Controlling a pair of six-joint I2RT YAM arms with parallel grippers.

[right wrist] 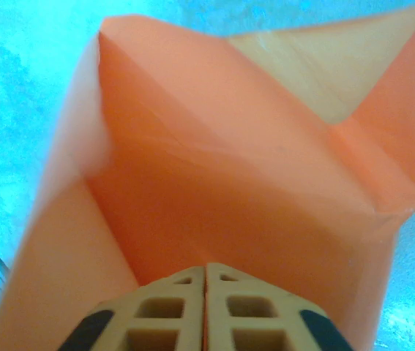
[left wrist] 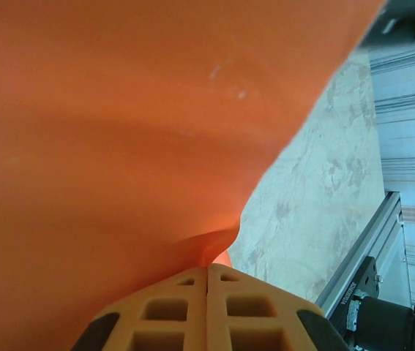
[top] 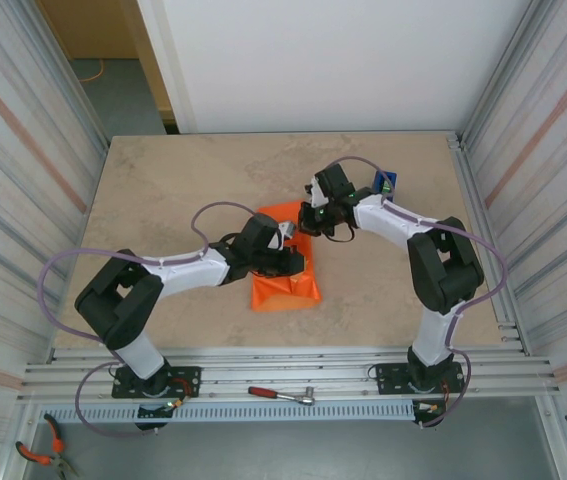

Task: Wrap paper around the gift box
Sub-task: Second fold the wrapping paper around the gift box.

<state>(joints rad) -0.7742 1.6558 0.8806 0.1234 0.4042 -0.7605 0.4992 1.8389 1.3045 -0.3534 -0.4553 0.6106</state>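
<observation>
Pinching the paper point(top: 285, 285), we have the left gripper point(left wrist: 207, 269) closed tight on an orange fold, with the right gripper slightly open; the sheet lies bunched on the table point(top: 183, 190) — between our two wrists.

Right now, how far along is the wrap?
Done: the paper is folded over into a bundle mid-table, with the gift box presumably inside. In hand: the left pincer is shut, pinching a puckered edge; the right pincer is slightly open at the far end, where flaps stand open. Left: fold those ends down and tape them; the blue tape dispenser sits beyond the right arm.
</observation>
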